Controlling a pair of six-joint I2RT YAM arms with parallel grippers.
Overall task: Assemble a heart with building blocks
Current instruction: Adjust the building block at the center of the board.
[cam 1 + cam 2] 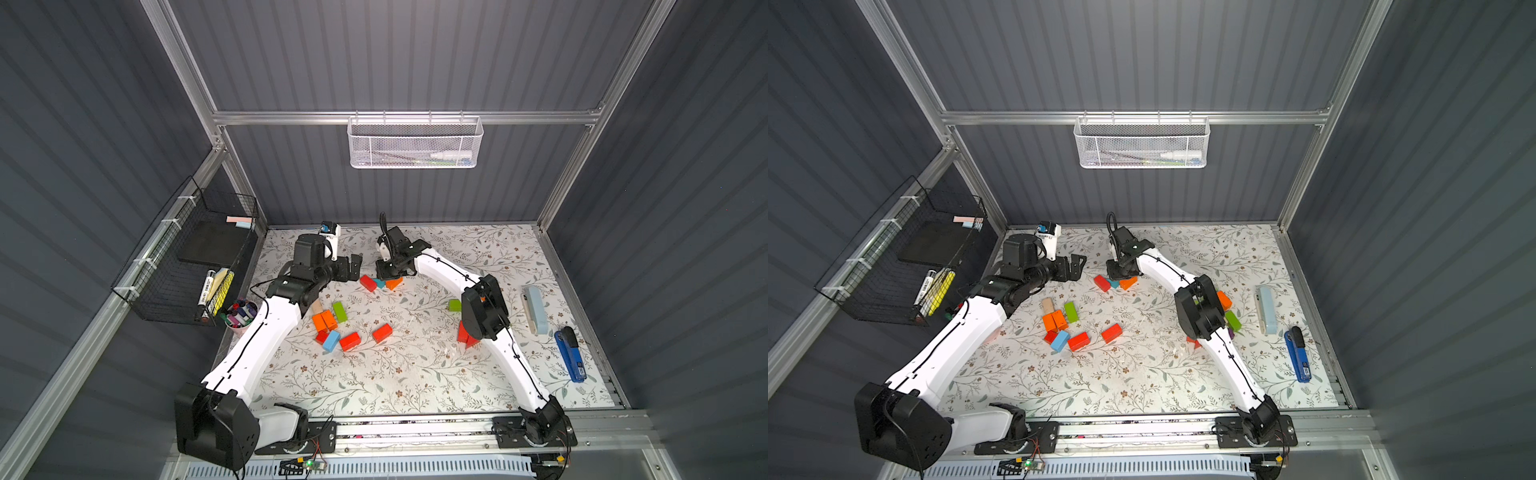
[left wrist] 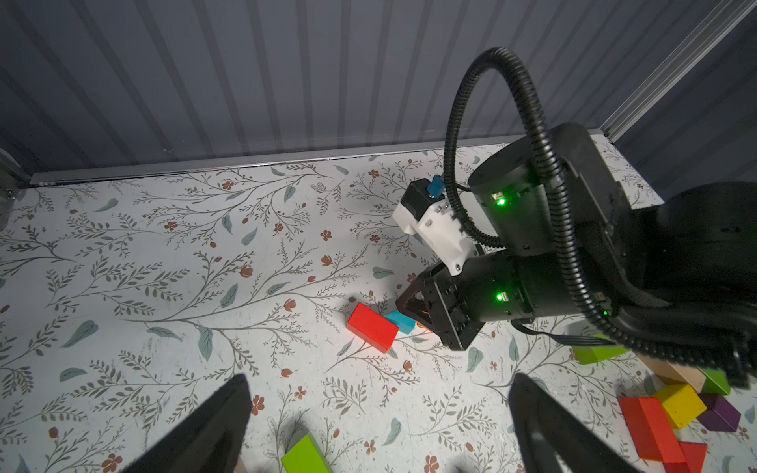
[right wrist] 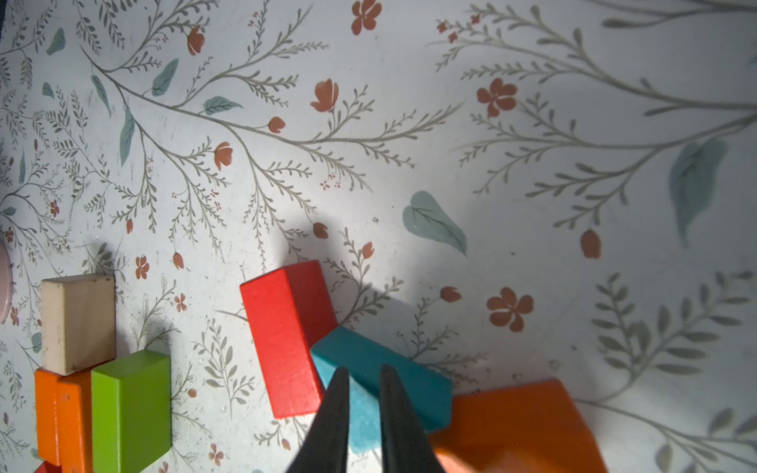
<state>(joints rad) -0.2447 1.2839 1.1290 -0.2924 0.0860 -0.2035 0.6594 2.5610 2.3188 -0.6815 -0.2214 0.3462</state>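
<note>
Starting the heart at the far middle of the mat [image 1: 457, 374] with red brick [image 3: 286, 336], teal block [image 3: 409, 381] and orange block [image 3: 520, 417], set touching in a shallow V. Poised on, or perhaps just above, the teal block with the right gripper [image 3: 364, 370], nearly closed and seemingly empty. Hovering close by with the left gripper [image 2: 381, 383], spread wide, holding nothing. Leaves most blocks [image 1: 332, 322] loose mid-mat, with more beside the right arm [image 1: 486, 307]. Next, probably: lift clear, fetch another block, seat it against the V without knocking it.

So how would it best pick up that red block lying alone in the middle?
From straight above, pinching the red block across its two long sides. It lies flat, that span is its narrower one, and nothing crowds either side.
</note>
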